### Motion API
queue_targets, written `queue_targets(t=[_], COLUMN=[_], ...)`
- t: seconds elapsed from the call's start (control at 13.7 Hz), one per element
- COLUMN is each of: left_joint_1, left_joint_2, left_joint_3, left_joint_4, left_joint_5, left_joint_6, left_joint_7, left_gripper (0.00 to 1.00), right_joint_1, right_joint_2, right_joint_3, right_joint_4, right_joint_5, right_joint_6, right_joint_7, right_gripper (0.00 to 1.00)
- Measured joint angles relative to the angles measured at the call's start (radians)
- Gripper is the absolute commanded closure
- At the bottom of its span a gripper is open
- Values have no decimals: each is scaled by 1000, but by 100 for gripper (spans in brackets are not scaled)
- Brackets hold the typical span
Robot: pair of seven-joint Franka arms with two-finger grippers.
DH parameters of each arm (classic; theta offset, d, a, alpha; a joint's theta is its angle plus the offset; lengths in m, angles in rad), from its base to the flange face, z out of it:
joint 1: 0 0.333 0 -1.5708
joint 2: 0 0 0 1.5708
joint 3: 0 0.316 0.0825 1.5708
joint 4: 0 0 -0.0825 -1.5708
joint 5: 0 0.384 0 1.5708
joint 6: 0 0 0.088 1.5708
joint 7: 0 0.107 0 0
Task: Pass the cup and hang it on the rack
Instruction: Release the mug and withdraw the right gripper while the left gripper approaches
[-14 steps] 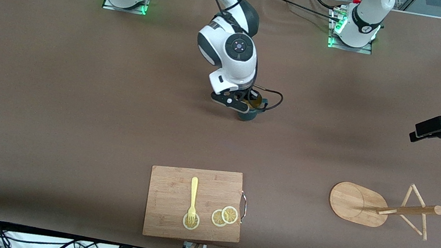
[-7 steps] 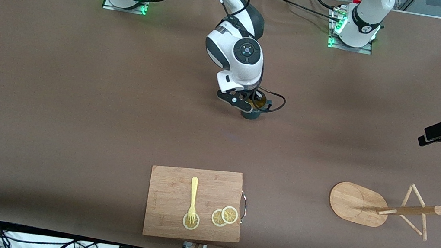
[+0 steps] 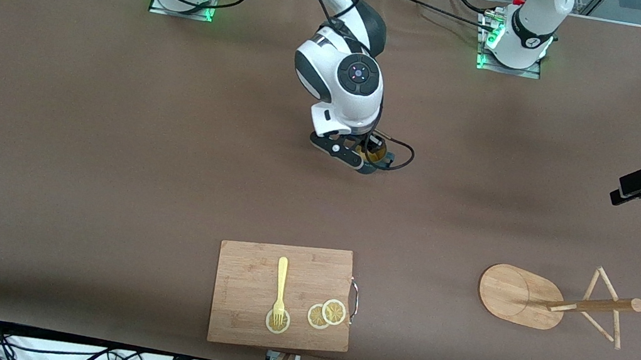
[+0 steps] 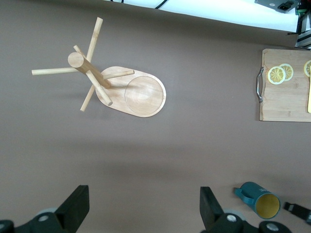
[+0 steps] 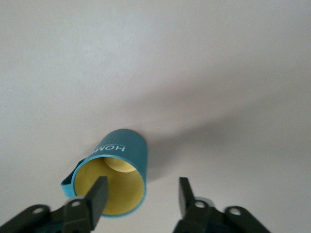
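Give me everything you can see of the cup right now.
The cup is a small teal-blue mug with a yellow inside, a side handle and pale lettering reading HOM on its wall. It stands on the brown table near the middle. The right end effector is open, one finger at the mouth, the other clear of the wall. The front view mostly hides it.

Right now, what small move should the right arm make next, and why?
Probably lift the right gripper clear: its jaws stand open over the cup, which sits on the table, so the open left gripper, waiting apart, could come take it.
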Motion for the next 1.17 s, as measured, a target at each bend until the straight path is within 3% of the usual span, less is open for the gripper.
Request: queue_targets(t=[0.22, 0.44, 0.66, 1.02, 1.17], left_joint_1=[0, 0, 0, 5, 8], left_joint_2=[-26, -162, -253, -247, -226], left_joint_3=[-20, -27, -29, -29, -29], left_joint_4=[-50, -307, -536, -822, -905], left_joint_5=[2, 11, 11, -57, -119], left_joint_6=[7, 142, 192, 510, 607], left_joint_7=[2, 5, 42, 229, 340], left_gripper=[0, 0, 0, 0, 0], right_joint_1=[-69, -168, -298, -527, -586], right_joint_2=[-44, -114, -184, -272, -303], right_joint_3=[-6, -12, -25, -40, -84], right_joint_4=[80, 91, 93, 93, 94], right_joint_5=[0, -2, -29, -54, -56], right_joint_6=[-162, -299, -409, -507, -530], right_joint_7=[-164, -375, -673, -1100, -1204], right_gripper=[0, 0, 0, 0, 0])
